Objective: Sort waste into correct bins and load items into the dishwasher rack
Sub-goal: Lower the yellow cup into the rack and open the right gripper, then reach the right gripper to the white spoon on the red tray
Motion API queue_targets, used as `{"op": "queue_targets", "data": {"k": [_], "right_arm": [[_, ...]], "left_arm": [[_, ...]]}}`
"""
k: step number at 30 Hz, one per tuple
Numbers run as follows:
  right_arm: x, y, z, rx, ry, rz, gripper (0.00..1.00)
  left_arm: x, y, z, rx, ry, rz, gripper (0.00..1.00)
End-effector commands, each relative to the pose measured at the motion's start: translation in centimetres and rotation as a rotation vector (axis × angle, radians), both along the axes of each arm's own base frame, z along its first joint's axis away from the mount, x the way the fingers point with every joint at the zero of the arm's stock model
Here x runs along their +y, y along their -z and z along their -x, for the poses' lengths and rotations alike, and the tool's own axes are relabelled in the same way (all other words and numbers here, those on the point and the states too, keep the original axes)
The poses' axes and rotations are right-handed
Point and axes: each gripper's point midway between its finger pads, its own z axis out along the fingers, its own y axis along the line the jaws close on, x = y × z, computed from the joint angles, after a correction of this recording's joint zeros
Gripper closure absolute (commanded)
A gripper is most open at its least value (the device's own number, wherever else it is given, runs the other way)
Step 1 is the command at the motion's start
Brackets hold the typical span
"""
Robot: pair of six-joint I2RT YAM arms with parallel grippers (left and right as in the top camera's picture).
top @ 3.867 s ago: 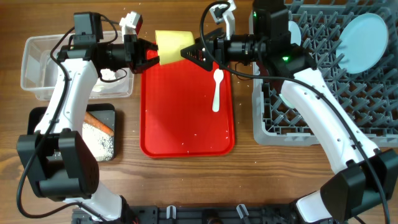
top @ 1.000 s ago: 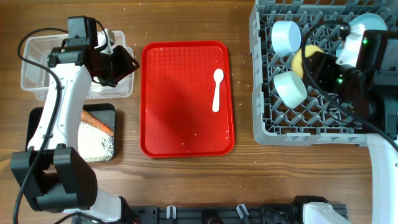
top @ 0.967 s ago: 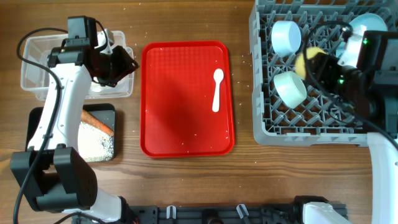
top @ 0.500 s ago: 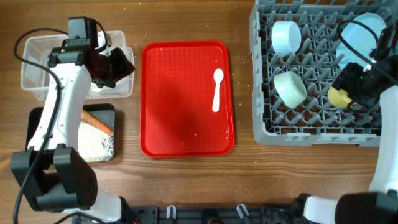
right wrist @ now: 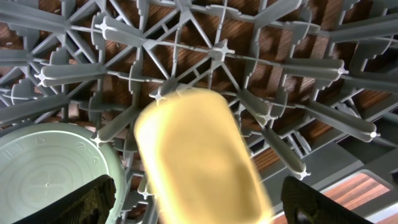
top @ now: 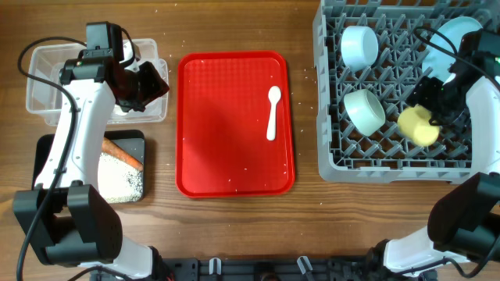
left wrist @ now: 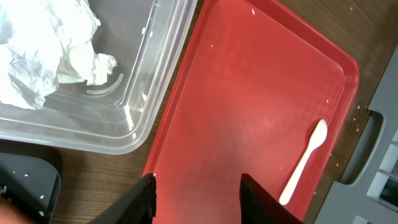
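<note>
Black plastic first: the shallow tray [top: 47, 144] sits at the near left corner of the counter. White rice-like grains [top: 121, 181] are scattered in it, and the orange-brown stick [top: 123, 152] lies slantwise along its far side.

Beside it, mid-counter, is the flat red serving tray [top: 226, 133]. The white spoon [top: 272, 113] lies near its right edge, bowl end pointing away from me.

The grey rack [top: 332, 160] fills the right side of the counter. The yellow cup [top: 418, 126] lies among the pegs toward the rack's near right corner. The right hand [right wrist: 199, 198] hangs just over it, its fingers [right wrist: 93, 196] spread wide with the cup between them and touching neither. Just left of the cup a pale bowl [top: 364, 110] leans between pegs.

Further back on the left, the left hand [left wrist: 199, 199] hovers over the gap between the red tray and the clear tub [top: 47, 109], fingers partly spread and empty. A crumpled white napkin [left wrist: 50, 43] lies in the tub.

At the rack's far edge a second bowl [top: 359, 47] stands to the left. The pale-blue plate [top: 461, 31] stands in the far right corner, partly hidden by the right arm.
</note>
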Motion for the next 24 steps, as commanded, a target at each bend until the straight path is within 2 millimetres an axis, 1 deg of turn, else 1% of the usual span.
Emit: {"op": "queue_targets", "data": {"k": [1,2,3,6,9,10,11,12,14,15,16,17,19,20,22,23,24], "right_arm": [[0.1,0.2,-0.4,-0.011,-0.004,-0.022,0.10],[0.4,0.1,-0.7,-0.024,-0.008,-0.036,0.10],[1.1,-0.5,-1.2,-0.062,-0.045,-0.072,0.11],[2.3,-2.4,-2.2,-0.143,-0.092,-0.122,0.14],[4.6,-6.2,-3.5,-0.264,-0.176,-0.151,0.16],[5.6,-7.3,-3.8,-0.295,-0.207,-0.157,0.16],[7.7,-8.8,-4.2,-0.333,-0.263,-0.165,0.16],[9.3,-9.5,-4.4,-0.355,-0.308,-0.171,0.16],[13.6,-10.2,-5.1,-0.386,-0.402,-0.191,0.16],[17.9,-10.3,-5.6,-0.402,-0.489,-0.215,0.17],[19.8,-10.0,-5.9,-0.403,-0.516,-0.218,0.17],[21.5,-9.7,-6.2,-0.402,-0.530,-0.207,0.18],[24.4,-8.4,-6.7,-0.386,-0.540,-0.169,0.20],[26.4,-7.2,-7.2,-0.375,-0.543,-0.159,0.21],[29.1,-5.1,-7.9,-0.359,-0.555,-0.160,0.25],[30.7,-3.4,-8.4,-0.344,-0.559,-0.165,0.26],[31.7,-2.1,-8.8,-0.332,-0.562,-0.172,0.26]], "left_arm": [[0.3,-1.0,0.0,-0.029,0.005,-0.015,0.56],[0.3,-1.0,0.0,-0.029,0.005,-0.015,0.56],[0.3,-1.0,0.0,-0.029,0.005,-0.015,0.54],[0.3,-1.0,0.0,-0.029,0.005,-0.015,0.52],[0.3,-1.0,0.0,-0.029,0.005,-0.015,0.50],[0.3,-1.0,0.0,-0.029,0.005,-0.015,0.49],[0.3,-1.0,0.0,-0.030,0.005,-0.015,0.46],[0.3,-1.0,0.0,-0.030,0.005,-0.015,0.43],[0.3,-1.0,0.0,-0.030,0.005,-0.015,0.37],[0.3,-1.0,0.0,-0.029,0.005,-0.015,0.35],[0.3,-1.0,0.0,-0.029,0.005,-0.016,0.34],[0.3,-1.0,0.0,-0.029,0.004,-0.016,0.34],[0.5,-0.9,0.1,-0.024,0.000,-0.026,0.33],[0.6,-0.8,0.2,-0.019,-0.004,-0.036,0.32],[1.1,-0.6,0.5,-0.003,-0.014,-0.061,0.32],[1.3,-0.5,0.6,0.005,-0.018,-0.072,0.30],[1.4,-0.5,0.7,0.010,-0.019,-0.076,0.28]]}}
